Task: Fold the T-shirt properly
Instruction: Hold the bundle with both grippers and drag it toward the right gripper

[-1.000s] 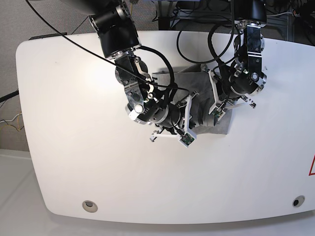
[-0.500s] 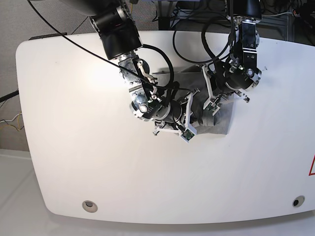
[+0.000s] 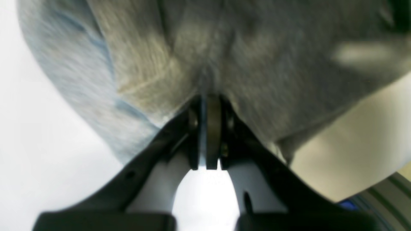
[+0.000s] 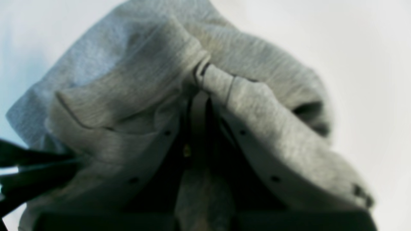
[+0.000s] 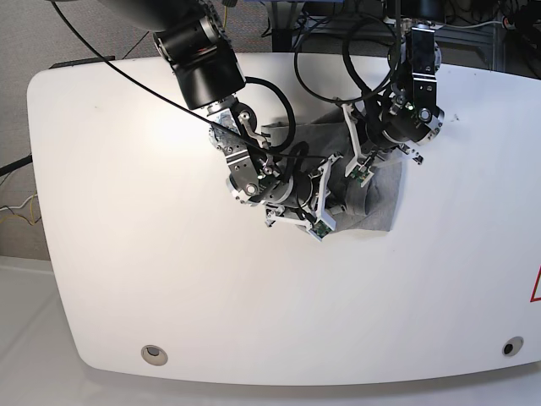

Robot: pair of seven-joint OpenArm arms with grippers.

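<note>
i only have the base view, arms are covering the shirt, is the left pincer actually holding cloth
Observer: Yes. In the left wrist view the left pincer is shut on a pinch of the grey T-shirt, with cloth bunched right at the tips.
Operator: and the right one
Observer: The right pincer is shut too, with a gathered knot of the T-shirt squeezed at its tips.
Operator: any cloth hanging over its fingers
Observer: No, the fingers of the right pincer are in plain view in front of the cloth.
Operator: see the print anywhere
Observer: No, both wrist views show only plain grey cloth.
</note>
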